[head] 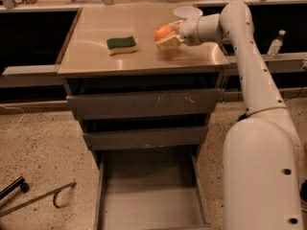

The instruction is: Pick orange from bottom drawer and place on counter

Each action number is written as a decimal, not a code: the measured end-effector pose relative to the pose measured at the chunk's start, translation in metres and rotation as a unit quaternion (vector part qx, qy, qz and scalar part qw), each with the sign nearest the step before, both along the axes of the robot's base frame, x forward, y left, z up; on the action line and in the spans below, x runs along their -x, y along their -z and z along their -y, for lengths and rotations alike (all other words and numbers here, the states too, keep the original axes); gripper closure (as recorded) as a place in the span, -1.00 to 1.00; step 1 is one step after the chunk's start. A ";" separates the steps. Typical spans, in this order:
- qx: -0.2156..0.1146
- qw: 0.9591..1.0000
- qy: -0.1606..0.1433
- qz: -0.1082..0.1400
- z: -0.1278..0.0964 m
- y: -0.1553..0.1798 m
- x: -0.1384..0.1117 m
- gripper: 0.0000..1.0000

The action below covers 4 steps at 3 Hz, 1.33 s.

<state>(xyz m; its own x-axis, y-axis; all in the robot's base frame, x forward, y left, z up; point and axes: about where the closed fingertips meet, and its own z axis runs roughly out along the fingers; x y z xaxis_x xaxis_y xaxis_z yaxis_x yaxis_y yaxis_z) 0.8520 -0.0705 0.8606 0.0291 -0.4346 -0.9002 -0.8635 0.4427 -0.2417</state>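
The orange (162, 32) is held in my gripper (167, 36), just above the beige counter (144, 61), right of its middle. The gripper's tan fingers (169, 42) are shut around the fruit, and the white arm reaches in from the right. The bottom drawer (151, 200) stands pulled out below, with a bare grey floor.
A green-and-yellow sponge (121, 44) lies on the counter left of the orange. A white bowl (187, 12) sits at the counter's back right. Two shallower drawers (144, 104) are partly open above the bottom one. A plastic bottle (276, 43) stands at right; metal tools (33, 198) lie on the floor at left.
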 end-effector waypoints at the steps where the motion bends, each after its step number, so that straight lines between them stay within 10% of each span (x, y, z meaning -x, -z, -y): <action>1: 0.063 0.998 0.015 -0.011 0.029 0.016 -0.009 1.00; 3: 0.083 0.996 0.023 -0.034 0.053 0.031 -0.006 1.00; 4: 0.083 0.996 0.023 -0.034 0.053 0.031 -0.006 0.65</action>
